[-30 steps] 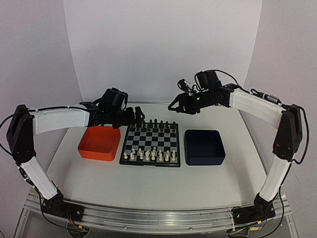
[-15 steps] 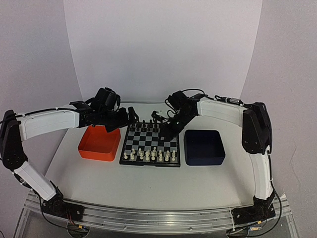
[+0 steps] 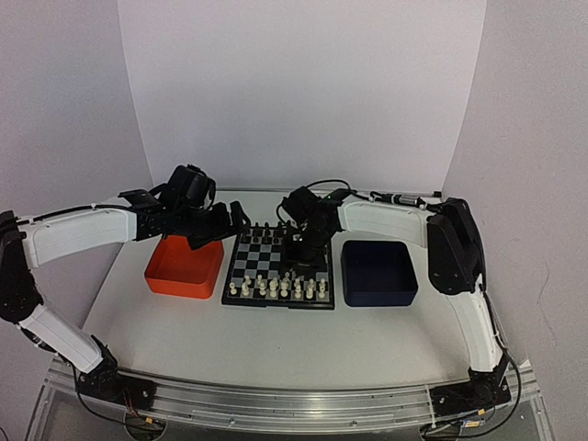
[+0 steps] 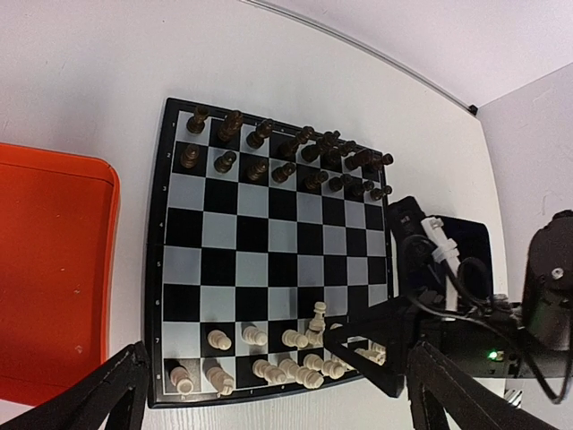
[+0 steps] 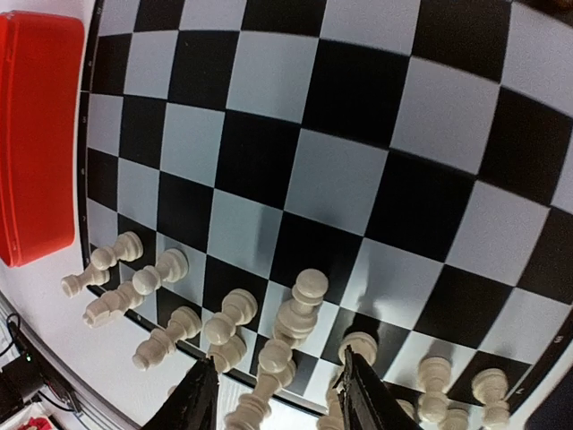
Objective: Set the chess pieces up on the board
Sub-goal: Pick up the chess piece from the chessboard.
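The board [image 3: 268,254] lies between two trays. Cream-white chess pieces [image 3: 276,287] crowd its two near rows, and several stand close together or lean. My right gripper [image 3: 299,250] hangs low over the near right part of the board, open. In the right wrist view its fingers straddle a cluster of cream pieces [image 5: 300,309] without closing on any, with the right gripper [image 5: 277,372] just above them. My left gripper [image 3: 234,218] is open and empty, held high by the board's far left corner. The left wrist view shows the right gripper above the board [image 4: 233,233] and the cream pieces [image 4: 269,367].
Black pieces [image 3: 276,230] fill the board's two far rows and show in the left wrist view [image 4: 286,152]. An orange tray [image 3: 184,268] sits left of the board and a dark blue tray [image 3: 378,273] sits right. White walls stand behind and at the sides.
My right arm has swung in from the back right and come down over the board's near right rows. My left gripper has drawn back a little to the left.
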